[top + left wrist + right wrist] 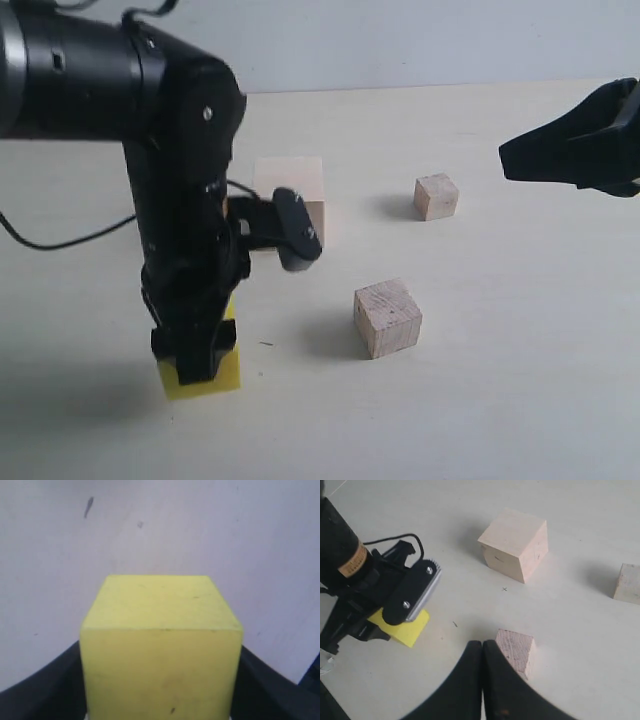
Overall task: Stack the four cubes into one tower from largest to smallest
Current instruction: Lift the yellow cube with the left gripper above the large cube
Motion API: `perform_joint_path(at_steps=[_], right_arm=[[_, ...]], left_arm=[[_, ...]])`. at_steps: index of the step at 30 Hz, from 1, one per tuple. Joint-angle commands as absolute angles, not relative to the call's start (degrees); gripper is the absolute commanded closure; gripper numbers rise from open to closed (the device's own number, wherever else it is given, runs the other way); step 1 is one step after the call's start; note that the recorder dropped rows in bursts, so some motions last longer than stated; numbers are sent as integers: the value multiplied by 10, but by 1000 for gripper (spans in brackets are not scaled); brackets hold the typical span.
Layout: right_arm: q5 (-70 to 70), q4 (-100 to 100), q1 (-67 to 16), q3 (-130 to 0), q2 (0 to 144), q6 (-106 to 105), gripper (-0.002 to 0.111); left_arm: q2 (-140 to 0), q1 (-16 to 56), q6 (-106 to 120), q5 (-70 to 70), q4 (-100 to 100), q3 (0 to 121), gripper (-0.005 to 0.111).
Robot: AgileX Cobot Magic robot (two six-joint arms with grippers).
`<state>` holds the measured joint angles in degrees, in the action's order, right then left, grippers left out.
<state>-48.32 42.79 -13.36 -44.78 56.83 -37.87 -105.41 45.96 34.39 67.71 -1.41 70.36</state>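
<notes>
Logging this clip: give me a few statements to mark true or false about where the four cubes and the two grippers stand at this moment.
1. The left gripper is closed on the yellow cube. True.
2. The right gripper holds the smallest cube. False: its jaws are shut on nothing, and that cube sits alone on the table.
3. No cube rests on another cube. True.
4. The medium cube sits on top of the largest cube. False: it stands on the table, apart from the largest cube.
</notes>
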Motion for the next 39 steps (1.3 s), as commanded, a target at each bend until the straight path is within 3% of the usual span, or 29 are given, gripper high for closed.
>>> perform_joint_path(at_steps=[1, 9, 12, 22, 39], right_arm=[[-484, 428, -134, -444, 567, -384, 108], [-485, 428, -134, -444, 567, -384, 108], [-485, 428, -134, -444, 567, -384, 108], [-484, 428, -134, -444, 567, -376, 108], [-487, 428, -134, -444, 567, -326, 108]], left_arm=[[-999, 461, 345, 700, 10, 779, 107], [-993, 401, 367, 700, 12, 912, 107], [-1036, 365, 221, 700, 12, 965, 107], [-1145, 372, -217, 700, 45, 1108, 107], [-1224, 363, -284, 700, 38, 1148, 107]])
